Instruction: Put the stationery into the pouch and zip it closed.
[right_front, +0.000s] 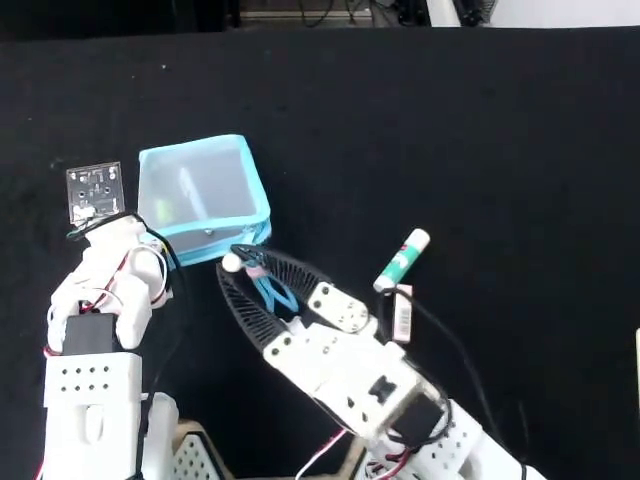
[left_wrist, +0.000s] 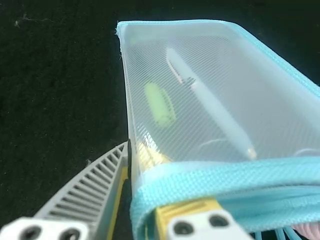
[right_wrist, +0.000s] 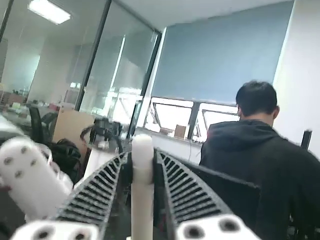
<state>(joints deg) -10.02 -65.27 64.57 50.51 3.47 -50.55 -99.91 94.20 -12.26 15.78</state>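
The pouch (right_front: 200, 195) is translucent mesh with cyan trim and lies at the table's left centre. A white pen (left_wrist: 210, 105) and a green marker (left_wrist: 160, 102) show inside it. My left gripper (right_front: 150, 238) is shut on the pouch's near corner (left_wrist: 150, 175), with the cyan edge between its jaws. My right gripper (right_front: 240, 266) sits just off the pouch's near right corner, shut on a white stick-like item (right_wrist: 142, 185) whose rounded end (right_front: 232, 263) pokes past the fingertips. A green-and-white glue stick (right_front: 402, 260) lies loose on the cloth to the right.
A small tag with a barcode (right_front: 403, 312) lies beside the glue stick, next to the right arm's cable. The table is covered by black cloth (right_front: 420, 120), with open room behind and to the right of the pouch.
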